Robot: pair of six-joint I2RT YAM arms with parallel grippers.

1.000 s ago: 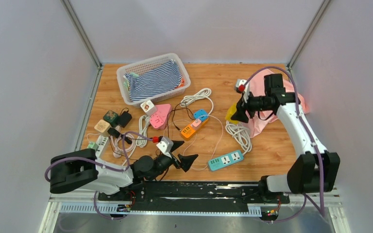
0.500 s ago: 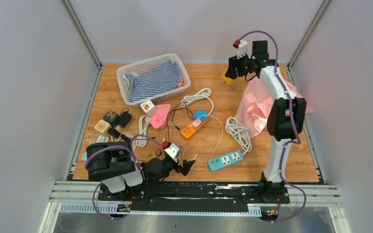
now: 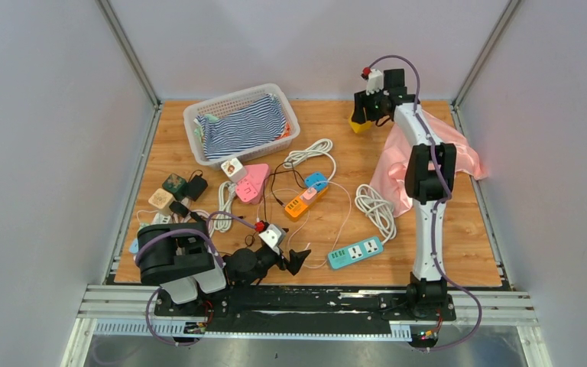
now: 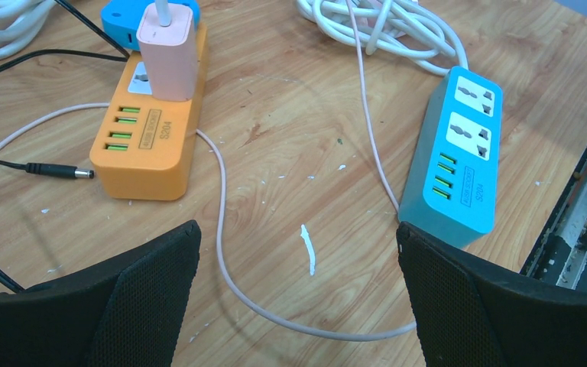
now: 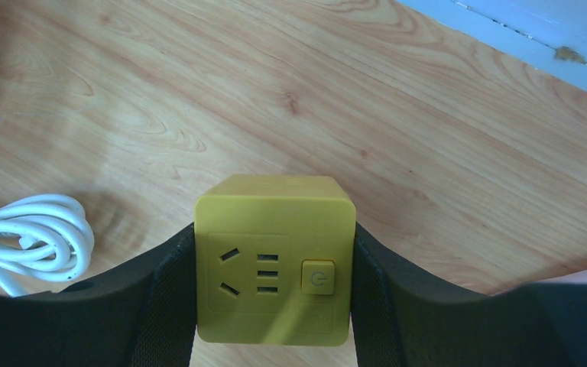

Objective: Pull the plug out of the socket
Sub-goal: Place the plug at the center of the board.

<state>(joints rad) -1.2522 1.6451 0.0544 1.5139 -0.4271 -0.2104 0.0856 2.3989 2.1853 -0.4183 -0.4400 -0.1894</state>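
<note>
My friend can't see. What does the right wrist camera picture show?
The right gripper holds a yellow cube socket between its two black fingers, with the outlet holes and power button facing the camera. Behind it is a wooden table, with a coiled white cable at the left.

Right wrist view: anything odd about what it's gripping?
No. The right gripper clamps a yellow cube socket at the far edge of the table, its visible face empty of plugs. The pink plug sits in the orange strip, untouched.
</note>
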